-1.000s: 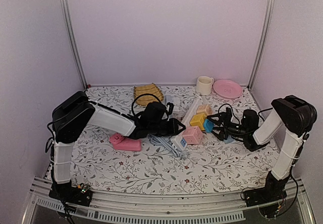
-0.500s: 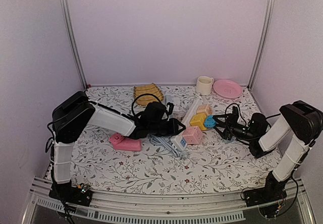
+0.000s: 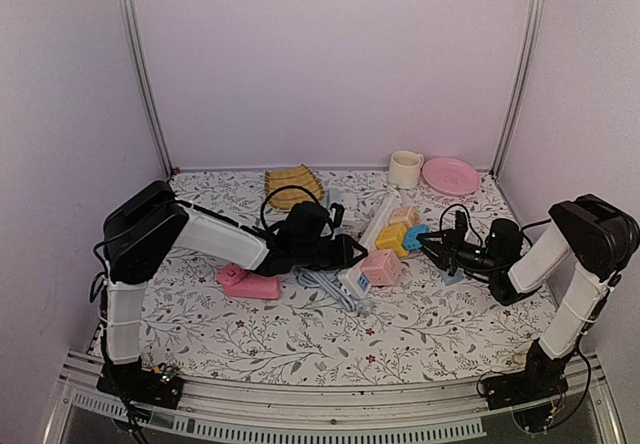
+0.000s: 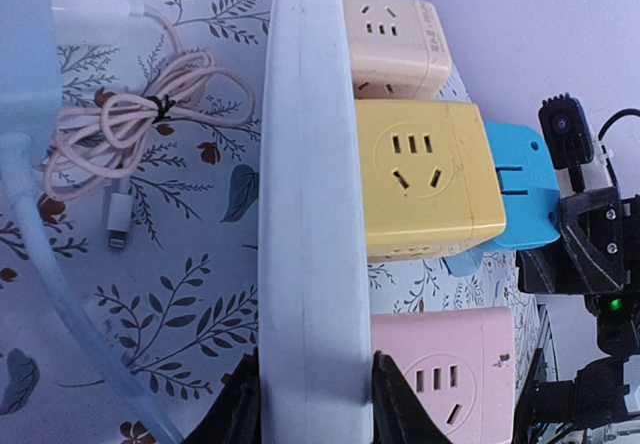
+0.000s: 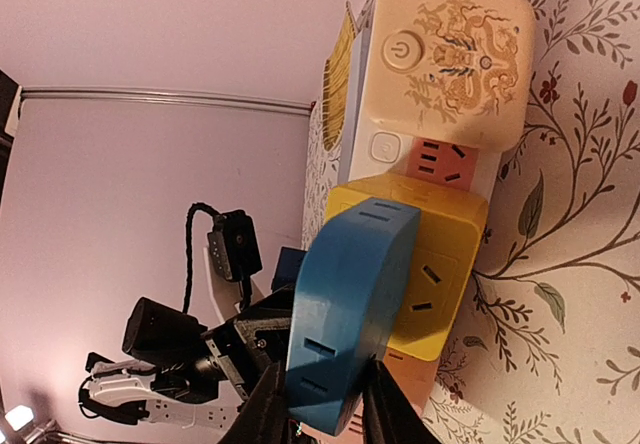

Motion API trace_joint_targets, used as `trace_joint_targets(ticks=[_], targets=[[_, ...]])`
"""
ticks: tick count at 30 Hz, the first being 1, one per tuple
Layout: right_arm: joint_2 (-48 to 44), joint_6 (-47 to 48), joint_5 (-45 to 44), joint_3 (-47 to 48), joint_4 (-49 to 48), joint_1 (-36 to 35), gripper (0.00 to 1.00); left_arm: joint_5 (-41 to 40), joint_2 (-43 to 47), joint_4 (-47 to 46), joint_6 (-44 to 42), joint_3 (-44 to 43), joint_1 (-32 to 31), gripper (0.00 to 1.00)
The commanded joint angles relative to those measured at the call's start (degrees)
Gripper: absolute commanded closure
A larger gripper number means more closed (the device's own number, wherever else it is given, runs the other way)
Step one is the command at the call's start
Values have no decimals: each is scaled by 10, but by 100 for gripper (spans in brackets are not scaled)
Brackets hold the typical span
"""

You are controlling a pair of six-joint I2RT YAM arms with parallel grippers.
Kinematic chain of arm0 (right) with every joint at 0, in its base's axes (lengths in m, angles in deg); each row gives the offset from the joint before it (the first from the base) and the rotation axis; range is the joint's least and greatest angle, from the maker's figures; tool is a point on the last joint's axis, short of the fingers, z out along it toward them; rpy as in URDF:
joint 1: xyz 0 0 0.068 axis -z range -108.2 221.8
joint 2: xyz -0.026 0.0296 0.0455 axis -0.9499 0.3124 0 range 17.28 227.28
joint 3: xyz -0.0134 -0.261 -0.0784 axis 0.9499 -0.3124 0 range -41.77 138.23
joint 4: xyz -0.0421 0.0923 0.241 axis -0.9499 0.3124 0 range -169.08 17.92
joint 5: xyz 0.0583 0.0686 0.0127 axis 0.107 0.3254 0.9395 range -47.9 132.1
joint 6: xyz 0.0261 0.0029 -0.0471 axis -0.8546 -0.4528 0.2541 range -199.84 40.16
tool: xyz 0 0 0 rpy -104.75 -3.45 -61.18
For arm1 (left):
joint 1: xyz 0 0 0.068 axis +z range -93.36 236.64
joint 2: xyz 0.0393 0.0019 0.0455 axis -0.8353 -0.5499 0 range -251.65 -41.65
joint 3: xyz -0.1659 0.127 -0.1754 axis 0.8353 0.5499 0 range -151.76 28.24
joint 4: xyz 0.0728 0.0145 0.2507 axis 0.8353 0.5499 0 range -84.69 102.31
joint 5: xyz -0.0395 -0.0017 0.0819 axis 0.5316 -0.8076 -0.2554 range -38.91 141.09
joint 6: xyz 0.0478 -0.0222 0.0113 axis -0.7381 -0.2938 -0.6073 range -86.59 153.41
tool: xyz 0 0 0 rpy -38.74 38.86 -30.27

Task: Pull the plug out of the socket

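Observation:
The socket (image 3: 372, 232) is a long white power strip lying aslant mid-table, with cream, yellow (image 3: 390, 236) and pink (image 3: 381, 267) blocks along its side. My left gripper (image 3: 350, 254) is shut across its white body (image 4: 310, 214), one finger on each long side (image 4: 315, 409). A blue plug (image 3: 414, 236) sits against the outer face of the yellow block (image 4: 425, 179). My right gripper (image 3: 430, 245) is closing on that blue plug (image 5: 345, 304), its fingers at the plug's two flat faces (image 5: 322, 409). The plug's pins are hidden.
A cream cup (image 3: 405, 169) and a pink plate (image 3: 450, 175) stand at the back right. A yellow ribbed object (image 3: 293, 186) lies at the back. A pink object (image 3: 250, 284) and a grey-blue strip with cable (image 3: 325, 289) lie near the left arm. A coiled pale cable (image 4: 150, 114) lies beside the socket.
The right gripper drew back to the right with wide jaws, then came in again and is now closing on the blue plug. The left gripper and the socket have not moved.

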Motion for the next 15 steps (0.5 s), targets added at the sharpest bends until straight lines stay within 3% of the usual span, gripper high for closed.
trace_joint_targets(ticks=[1, 5, 10, 15], targets=[[2, 10, -1, 16, 34, -4, 78, -1, -52, 112, -49, 35, -3, 99], [-29, 34, -12, 21, 105, -4, 77, 6, -57, 106, -46, 35, -3, 97], [-75, 102, -40, 44, 239, -4, 55, 10, -63, 102, -44, 34, -4, 97], [-67, 118, -33, 64, 257, -4, 54, 21, -72, 95, -41, 30, -5, 97]])
